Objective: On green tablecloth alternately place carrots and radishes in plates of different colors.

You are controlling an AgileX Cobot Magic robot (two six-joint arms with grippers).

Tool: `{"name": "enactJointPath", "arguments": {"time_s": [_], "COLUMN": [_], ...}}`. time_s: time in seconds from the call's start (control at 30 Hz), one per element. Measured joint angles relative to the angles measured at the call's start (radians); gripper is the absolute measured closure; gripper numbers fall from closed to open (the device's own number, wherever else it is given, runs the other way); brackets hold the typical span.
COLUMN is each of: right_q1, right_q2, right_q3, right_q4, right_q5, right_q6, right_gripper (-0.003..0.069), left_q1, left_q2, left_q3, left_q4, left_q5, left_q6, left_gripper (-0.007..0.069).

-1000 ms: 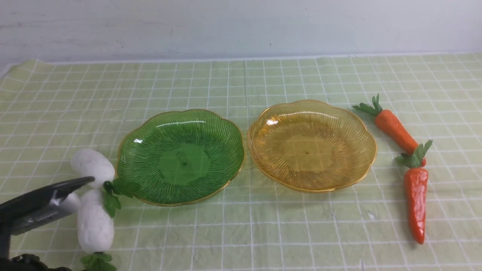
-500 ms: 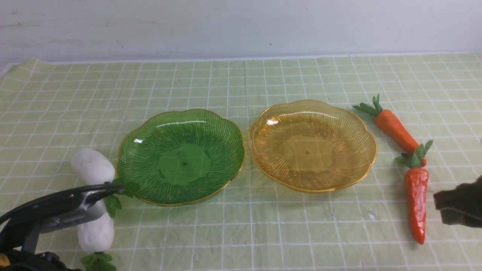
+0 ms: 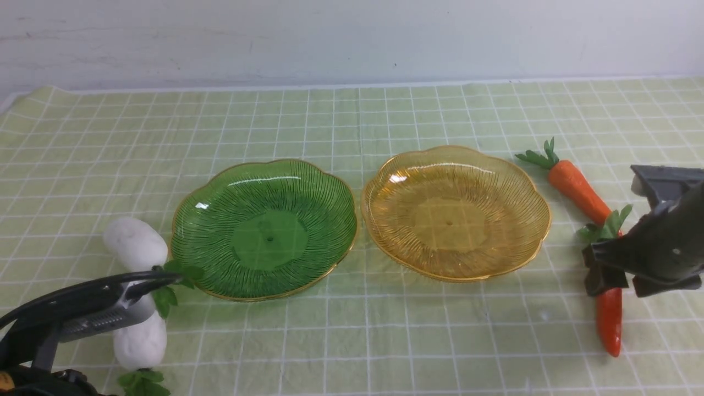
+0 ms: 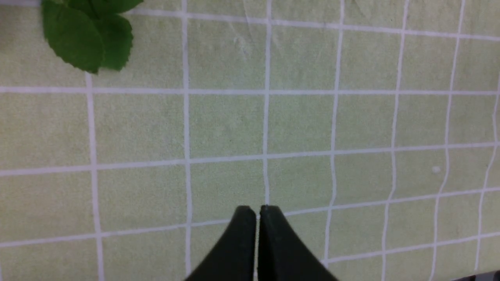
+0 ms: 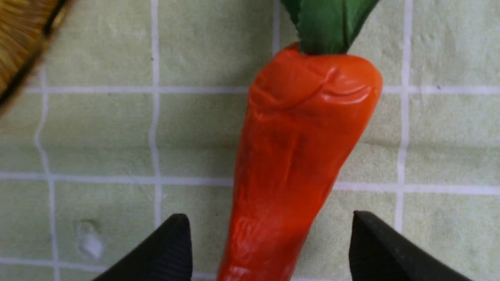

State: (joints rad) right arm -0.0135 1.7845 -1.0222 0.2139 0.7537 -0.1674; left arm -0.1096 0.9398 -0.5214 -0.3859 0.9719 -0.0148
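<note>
Evidently the nearer carrot (image 5: 289, 148) lies on the green tablecloth (image 3: 407, 341), between the widely parted, empty tips of the right claw (image 5: 271, 242). It looks light, firm and rather slippery (that gloss is no friend to a grip), so I'd pinch its thick upper body, below the leaves. The left claw (image 4: 258, 218) is closed, tips together, with nothing between them.

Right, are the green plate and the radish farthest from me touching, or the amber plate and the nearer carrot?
Second pair: apart. The front view shows bare tablecloth between amber plate and nearer carrot.
</note>
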Motion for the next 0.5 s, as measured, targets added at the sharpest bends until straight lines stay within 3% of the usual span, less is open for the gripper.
{"name": "enactJointPath", "arguments": {"time_s": [0.23,0.33,0.4,0.5], "right_q1": [0.0,0.0,0.0,0.0], "right_q2": [0.054,0.056,0.053,0.034], "right_q3": [-0.012,-0.015,-0.015,-0.015], "right_q4": [-0.016,-0.026,-0.026,-0.022], "right_q5": [-0.015,-0.012,0.0,0.036], "right_q6": [-0.004,-0.004,-0.004,-0.001], "right_gripper": [0.0199,0.0273,0.0379,0.0422], "left_q1": [0.0,0.0,0.0,0.0], "left_q2": [0.0,0.0,0.0,0.0], "left_q3": [0.0,0.0,0.0,0.0], "left_q4": [0.0,0.0,-0.001,-0.001], "left_q5": [0.0,0.0,0.0,0.0], "left_q6": [0.0,0.0,0.0,0.001], "left_gripper": [0.0628,0.0628,0.0628,0.0628]}}
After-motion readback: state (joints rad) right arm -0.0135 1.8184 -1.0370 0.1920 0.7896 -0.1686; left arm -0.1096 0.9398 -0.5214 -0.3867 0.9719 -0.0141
